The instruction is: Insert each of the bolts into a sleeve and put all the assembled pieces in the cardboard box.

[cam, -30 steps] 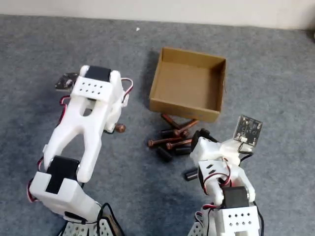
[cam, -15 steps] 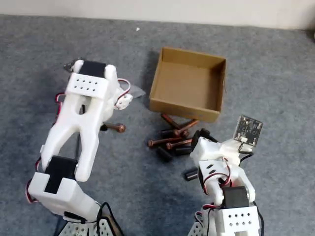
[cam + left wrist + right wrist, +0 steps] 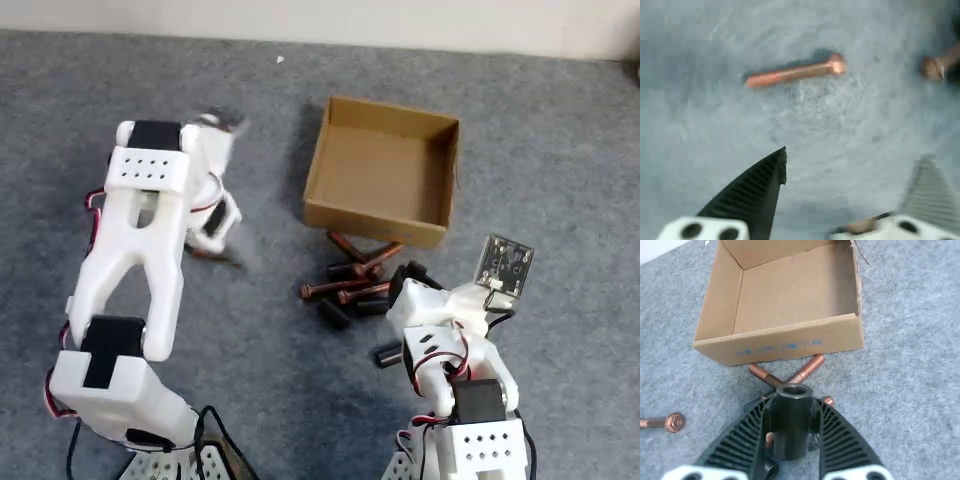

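Over the last second my left arm [image 3: 140,250] has swung outward, away from the cardboard box [image 3: 375,225], while my right arm has kept still. My left gripper [image 3: 855,155] stands with its jaws spread wide and nothing between them. I judge I keep them apart so they can come down around the lone bolt [image 3: 795,72]. That bolt lies flat on the grey carpet [image 3: 700,100], beyond my fingertips and apart from both. My right gripper [image 3: 792,405] is clamped on a black sleeve [image 3: 791,425], held upright with its bore showing, which I take as readiness for a bolt. It hangs above the pile of bolts and sleeves [image 3: 355,280], just short of the box's front wall. No assembled piece is in the box.
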Tool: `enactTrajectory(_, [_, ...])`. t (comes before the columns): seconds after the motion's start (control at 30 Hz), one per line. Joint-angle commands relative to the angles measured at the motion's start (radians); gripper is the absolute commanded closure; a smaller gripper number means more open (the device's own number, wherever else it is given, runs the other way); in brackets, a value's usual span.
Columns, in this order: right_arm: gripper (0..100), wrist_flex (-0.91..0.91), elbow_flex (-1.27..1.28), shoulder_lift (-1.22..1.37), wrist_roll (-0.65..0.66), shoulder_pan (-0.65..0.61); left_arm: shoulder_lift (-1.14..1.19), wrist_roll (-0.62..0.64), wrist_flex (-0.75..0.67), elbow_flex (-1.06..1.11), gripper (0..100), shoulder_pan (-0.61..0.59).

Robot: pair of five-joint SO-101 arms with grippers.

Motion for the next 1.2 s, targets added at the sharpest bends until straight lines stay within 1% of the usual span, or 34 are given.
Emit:
enactTrajectory(0.0, [99.4,0.005,-0.004,-0.022,-0.008,0.01,-0.007,-0.506,-0.069,-0.038,75,-0.021])
enactTrajectory(0.07, [99.4,0.005,-0.004,-0.022,-0.008,0.01,-0.005,-0.617,-0.121,-0.031,78,-0.022])
enactTrajectory(0.13, [99.4,0.004,-0.004,-0.022,-0.008,0.01,-0.004,-0.69,-0.158,-0.031,78,-0.021])
enactTrajectory(0.27, [99.4,0.004,-0.004,-0.022,-0.006,0.01,-0.004,-0.775,-0.216,0.008,78,-0.016])
enactTrajectory(0.37, [99.4,0.004,-0.004,-0.022,-0.006,0.01,-0.004,-0.824,-0.31,0.104,78,-0.016])
enactTrajectory(0.5, [99.4,0.004,-0.004,-0.022,-0.006,0.01,-0.005,-0.836,-0.491,0.251,79,-0.013])
enactTrajectory(0.6, [99.4,0.001,0.012,-0.024,-0.006,0.01,-0.005,-0.836,-0.577,0.326,79,0.013])
enactTrajectory(0.97, [99.4,0.001,0.018,-0.024,-0.008,0.008,-0.004,-0.836,-0.735,0.467,79,0.101])
enactTrajectory(1.17, [99.4,0.001,0.018,-0.024,-0.009,0.008,-0.004,-0.835,-0.77,0.532,79,0.111])
